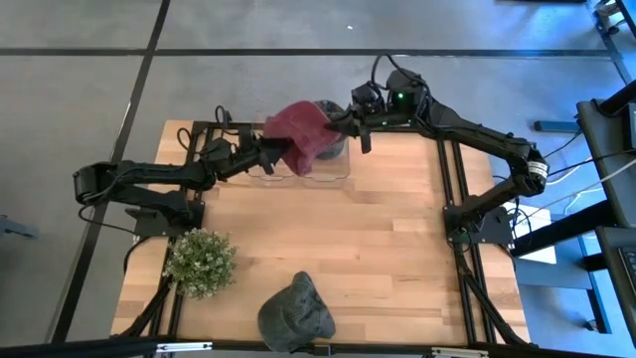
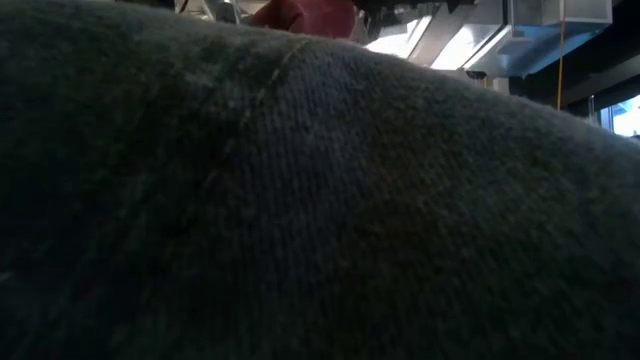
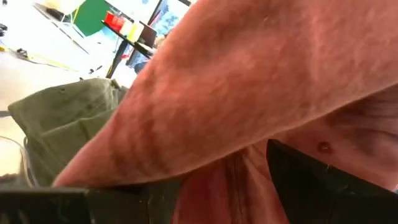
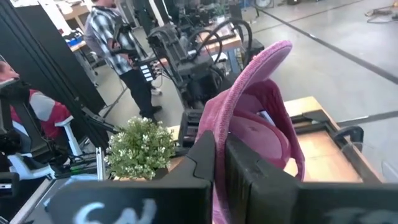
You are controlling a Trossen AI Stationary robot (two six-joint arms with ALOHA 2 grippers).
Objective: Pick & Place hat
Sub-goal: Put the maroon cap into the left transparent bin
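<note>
Only the right claw is pinching the red hat above the clear bin at the surface's far edge — left claw part open, right claw closed. If you are pulling unevenly, one grip may slip

Light: even, bright overhead | Low view: dim, blocked by grey hat, bright windows beyond | Left wrist: close, blurred red hat
</note>
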